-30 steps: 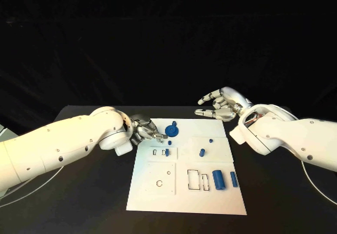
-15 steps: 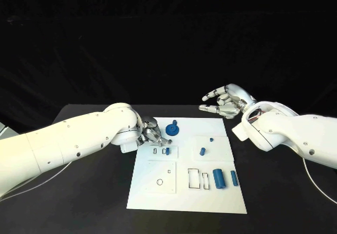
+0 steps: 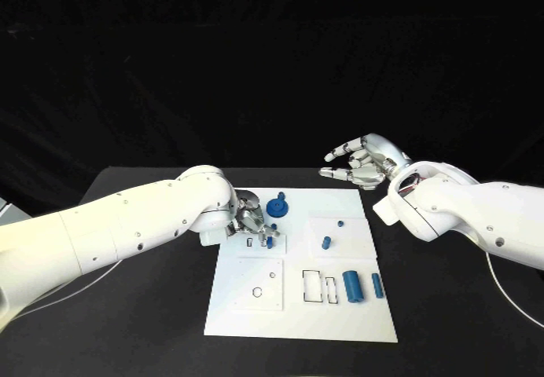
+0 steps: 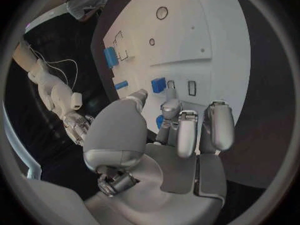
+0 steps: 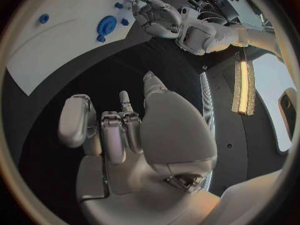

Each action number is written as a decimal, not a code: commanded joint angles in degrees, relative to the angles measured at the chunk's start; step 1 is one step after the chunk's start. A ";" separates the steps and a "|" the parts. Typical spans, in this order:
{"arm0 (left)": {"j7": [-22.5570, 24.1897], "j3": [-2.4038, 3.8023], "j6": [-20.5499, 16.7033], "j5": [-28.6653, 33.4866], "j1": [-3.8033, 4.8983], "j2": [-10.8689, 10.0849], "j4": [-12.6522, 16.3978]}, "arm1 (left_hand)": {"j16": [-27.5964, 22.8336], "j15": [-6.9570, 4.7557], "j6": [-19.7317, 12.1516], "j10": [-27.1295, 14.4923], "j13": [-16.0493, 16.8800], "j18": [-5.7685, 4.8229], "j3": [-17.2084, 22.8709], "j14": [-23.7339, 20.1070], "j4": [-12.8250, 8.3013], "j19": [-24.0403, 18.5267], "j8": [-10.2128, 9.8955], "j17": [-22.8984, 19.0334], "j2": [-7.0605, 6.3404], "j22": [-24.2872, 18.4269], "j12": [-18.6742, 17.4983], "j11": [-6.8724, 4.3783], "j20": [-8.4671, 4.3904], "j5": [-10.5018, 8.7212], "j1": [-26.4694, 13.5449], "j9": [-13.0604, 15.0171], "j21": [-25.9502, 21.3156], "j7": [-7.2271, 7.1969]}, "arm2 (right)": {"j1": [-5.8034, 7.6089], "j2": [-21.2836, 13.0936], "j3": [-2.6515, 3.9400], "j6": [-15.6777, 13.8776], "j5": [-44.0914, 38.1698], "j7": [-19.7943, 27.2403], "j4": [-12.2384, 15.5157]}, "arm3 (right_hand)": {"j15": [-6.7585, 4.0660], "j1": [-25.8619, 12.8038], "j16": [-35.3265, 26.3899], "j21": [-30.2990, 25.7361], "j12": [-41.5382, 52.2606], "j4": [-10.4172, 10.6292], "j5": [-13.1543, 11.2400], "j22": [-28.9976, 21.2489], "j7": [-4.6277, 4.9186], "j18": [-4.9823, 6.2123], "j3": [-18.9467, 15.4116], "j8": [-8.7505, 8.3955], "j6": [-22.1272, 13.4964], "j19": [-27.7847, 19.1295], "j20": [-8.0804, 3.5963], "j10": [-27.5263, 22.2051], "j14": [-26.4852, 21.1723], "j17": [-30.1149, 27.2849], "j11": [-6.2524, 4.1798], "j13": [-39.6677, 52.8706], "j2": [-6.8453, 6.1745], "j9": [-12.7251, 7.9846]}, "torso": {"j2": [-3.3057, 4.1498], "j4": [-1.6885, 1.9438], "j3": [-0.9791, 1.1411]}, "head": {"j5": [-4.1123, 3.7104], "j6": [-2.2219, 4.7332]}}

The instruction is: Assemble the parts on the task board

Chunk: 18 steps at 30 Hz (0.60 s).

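The white task board (image 3: 300,314) lies mid-table. My left hand (image 3: 251,218) hovers over its far left part, fingers pointing down with nothing between them. Just past the fingertips a small blue part (image 3: 270,243) stands at the narrow slots (image 4: 159,84); another small peg (image 3: 272,229) is beside the hand. A round blue part (image 3: 279,209) lies near the far edge (image 5: 106,26). Two small parts (image 3: 326,243) sit on the right panel, and two blue cylinders (image 3: 353,287) lie lower right. My right hand (image 3: 361,165) is raised beyond the board's far right corner, fingers spread, empty (image 5: 119,130).
The black table (image 3: 125,314) surrounds the board. My bulky left forearm (image 3: 125,228) crosses the table's left side. My right forearm (image 3: 464,208) hangs over the right side. A circular hole and rectangular outlines (image 3: 317,289) mark the board's near half.
My left arm has swung in over the board's left edge, carrying the hand slightly right toward the slots. My right hand has shifted a little and then held still.
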 commanded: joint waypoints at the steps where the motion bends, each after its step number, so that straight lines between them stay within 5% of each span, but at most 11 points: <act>1: -0.36 -0.08 2.49 0.07 0.12 0.46 -0.30 | 0.19 0.13 0.09 0.16 -0.16 -0.92 -0.23 5.23 -0.16 0.21 -0.08 13.27 0.50 0.03 -0.08 -0.15 0.03 -0.06 -0.23 0.16 0.19 -0.04 | 0.02 0.05 0.03 1.00 -0.05 0.06 0.00 | 0.45 0.43 -0.17 -0.34 -0.15 0.03 0.23 -0.04 -0.14 0.50 0.24 0.26 0.01 -0.46 0.13 3.91 5.70 13.93 0.32 12.96 0.38 0.03 | 0.01 0.05 -0.01 | -0.11 -0.11; 18: -0.01 -0.19 3.24 1.09 0.11 1.13 -0.18 | 0.20 -0.24 1.09 0.27 -0.18 -0.94 0.22 5.25 -0.26 0.29 0.93 13.34 1.64 0.25 -0.25 -0.62 -0.13 0.18 2.22 1.88 0.27 -0.60 | 0.02 0.62 0.03 1.60 -0.16 -0.34 -0.57 | 0.45 0.44 -0.23 -0.58 -0.20 0.01 0.42 -0.20 -0.14 0.55 0.29 0.29 0.01 -0.54 0.13 3.86 5.66 13.75 0.32 12.92 0.54 0.03 | -0.03 0.13 -0.06 | -0.20 -0.39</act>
